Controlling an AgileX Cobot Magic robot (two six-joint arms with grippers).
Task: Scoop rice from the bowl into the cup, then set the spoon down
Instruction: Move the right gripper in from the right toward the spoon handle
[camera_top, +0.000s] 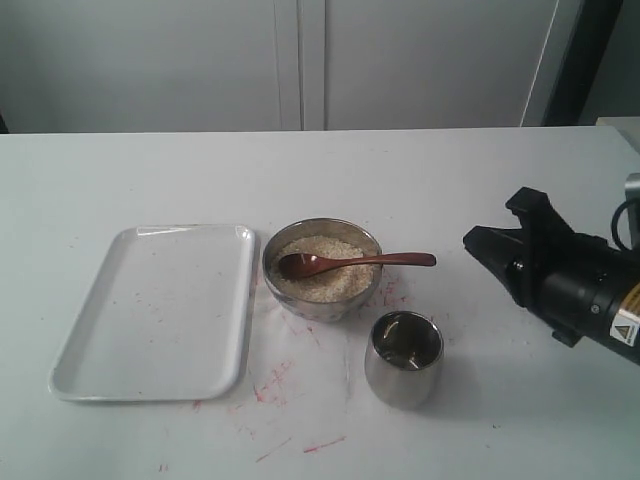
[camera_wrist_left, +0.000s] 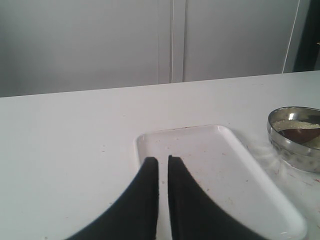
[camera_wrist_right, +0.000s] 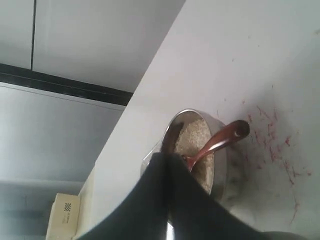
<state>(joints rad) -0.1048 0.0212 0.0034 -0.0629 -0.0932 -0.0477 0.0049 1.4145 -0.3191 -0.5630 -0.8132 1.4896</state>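
The steel bowl stands mid-table, filled with rice. The wooden spoon lies in it, scoop on the grains and handle sticking out over the rim to the right. Just in front and to the right stands the steel cup. My right gripper hovers to the right of the handle's tip, shut and empty. In the right wrist view its tips point at the bowl and the spoon. My left gripper is slightly open and empty, hanging over the near end of the tray.
A white rectangular tray lies left of the bowl, nearly touching it; the left wrist view shows the tray and the bowl. Red smears mark the tabletop around the bowl and cup. A pale wall stands behind the table.
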